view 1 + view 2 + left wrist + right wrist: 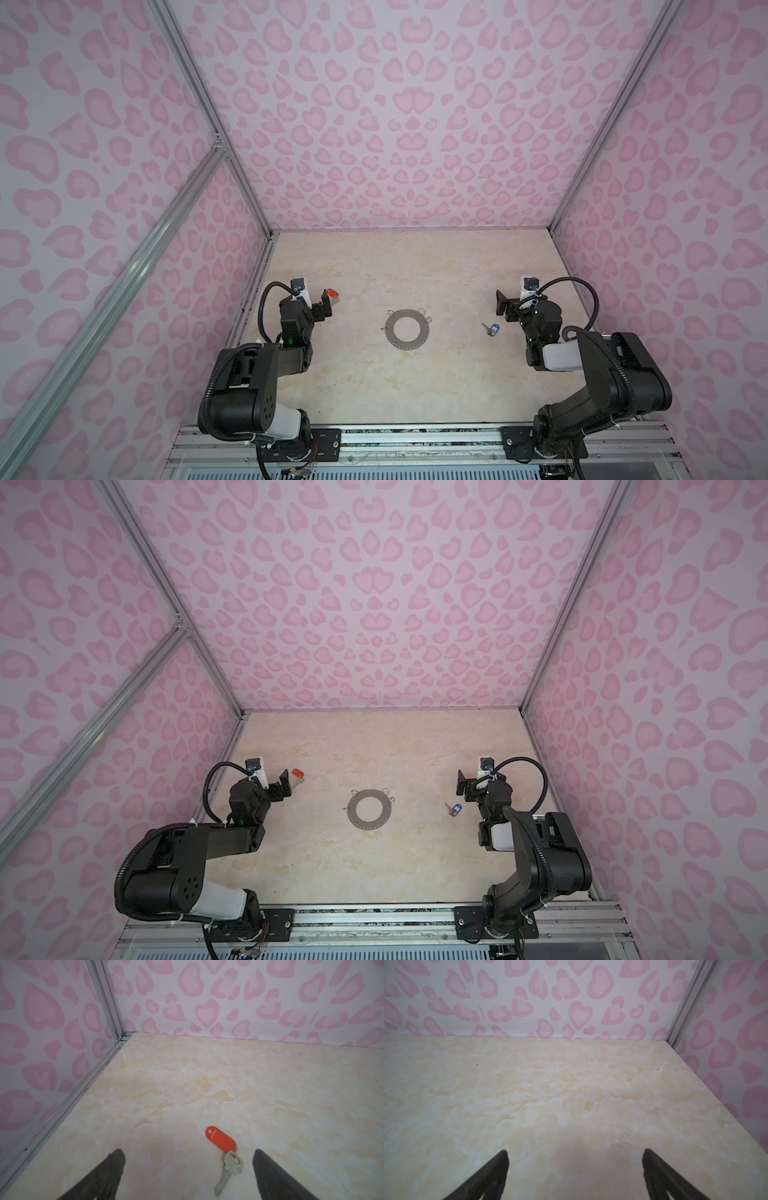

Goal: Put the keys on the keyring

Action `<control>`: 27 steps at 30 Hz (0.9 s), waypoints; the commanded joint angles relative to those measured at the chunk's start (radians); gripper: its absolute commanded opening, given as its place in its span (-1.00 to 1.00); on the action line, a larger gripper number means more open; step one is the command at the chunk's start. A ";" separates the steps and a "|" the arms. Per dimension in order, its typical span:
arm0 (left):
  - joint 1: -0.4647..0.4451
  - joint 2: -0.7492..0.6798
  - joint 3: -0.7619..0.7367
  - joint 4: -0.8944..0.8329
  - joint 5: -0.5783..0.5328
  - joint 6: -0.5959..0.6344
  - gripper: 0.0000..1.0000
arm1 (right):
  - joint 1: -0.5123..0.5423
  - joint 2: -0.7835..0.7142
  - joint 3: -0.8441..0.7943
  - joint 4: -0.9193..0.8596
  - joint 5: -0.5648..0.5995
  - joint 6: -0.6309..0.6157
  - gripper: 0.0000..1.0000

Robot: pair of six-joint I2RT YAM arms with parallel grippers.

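My left pincer [188, 1153] hung wide open over the far left of the table [415, 266], gripping nothing. The red-tagged key [230, 1165] lay flat just ahead of it, between the lines of my two fingers [270, 1169] and closer to one, touching neither. In both top views its tag showed just far and right of the pincer.

My right pincer [575, 1153] was spread as wide and was empty, over the far right. The blue-tagged key [492, 329] lay near and left of it, apart from it.

The keyring [389, 329] lay flat mid-table between my arms, well apart from both pincers and both keys.

Both arms were folded, elbows raised by the near rail, forearms reaching toward the far wall [415, 124].

Bare tabletop ran from the red-tagged key and from my right pincer to the far wall. The left wall's aluminium rail [62, 1101] stood close beside my left arm, and the right wall [737, 1053] close beside my right.
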 commanded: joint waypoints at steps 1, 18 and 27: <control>0.001 -0.003 0.001 0.030 0.011 0.006 0.95 | 0.001 0.002 0.002 0.017 0.010 0.003 1.00; 0.005 -0.002 0.003 0.029 0.019 0.003 0.95 | 0.000 0.004 0.005 0.012 0.008 0.005 1.00; 0.007 -0.001 0.004 0.026 0.020 0.005 0.95 | 0.000 0.005 0.005 0.012 0.008 0.003 1.00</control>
